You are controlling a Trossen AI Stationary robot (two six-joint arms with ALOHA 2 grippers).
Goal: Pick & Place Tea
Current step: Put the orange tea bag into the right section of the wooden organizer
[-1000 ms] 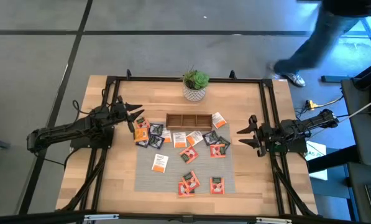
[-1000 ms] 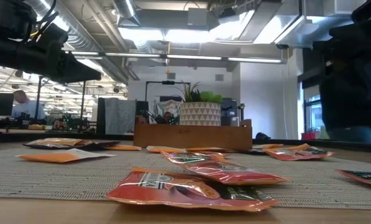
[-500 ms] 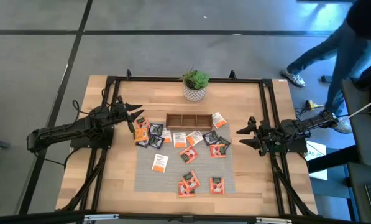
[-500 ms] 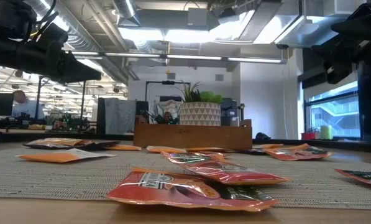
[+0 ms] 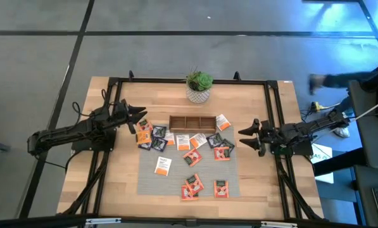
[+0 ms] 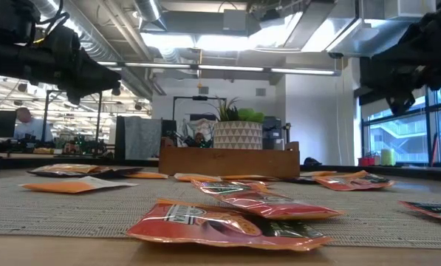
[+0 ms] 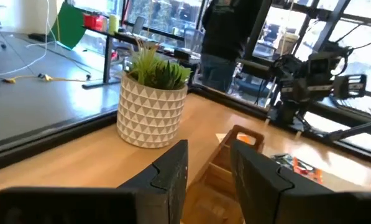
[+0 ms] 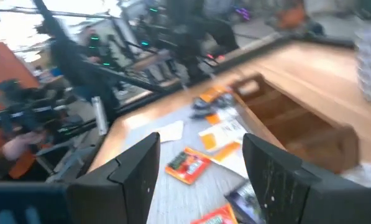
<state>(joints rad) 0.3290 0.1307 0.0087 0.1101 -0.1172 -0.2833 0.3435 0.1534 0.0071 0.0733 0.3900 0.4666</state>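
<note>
Looking straight down: tea packets (image 5: 190, 154) lay loose across the grey mat (image 5: 149, 180), a few spilling onto bare wood left of the wooden tray (image 5: 192, 122). None had reached a compartment, so sorting looked not yet begun. Left gripper (image 5: 140, 116) hung over the leftmost packets, fingers parted, holding nothing; likely lined up for a first pick. Right gripper (image 5: 245, 137) stood off the mat's right edge, fingers spread, empty, pointing toward the pile. Plant pot (image 5: 198, 94) sat beyond the tray.

Table-level view: packets lay flat in the foreground, tray (image 6: 227, 159) and pot (image 6: 237, 135) behind. Both arms hung above the surface, well apart from any tea.

Left wrist view: fingers (image 7: 171, 176) stood apart, nothing between them. Pot (image 7: 149, 115) ahead, tray end (image 7: 235, 149) nearer.

Right wrist view: fingers (image 8: 135, 168) wide, empty. Packets (image 8: 186, 165) and tray (image 8: 297, 121) ahead, blurred.

Against the frame a second earlier: right gripper had opened wider and edged toward the mat. Left arm had nosed slightly forward. The person walking past the far right corner had nearly left view. Packets unchanged.
</note>
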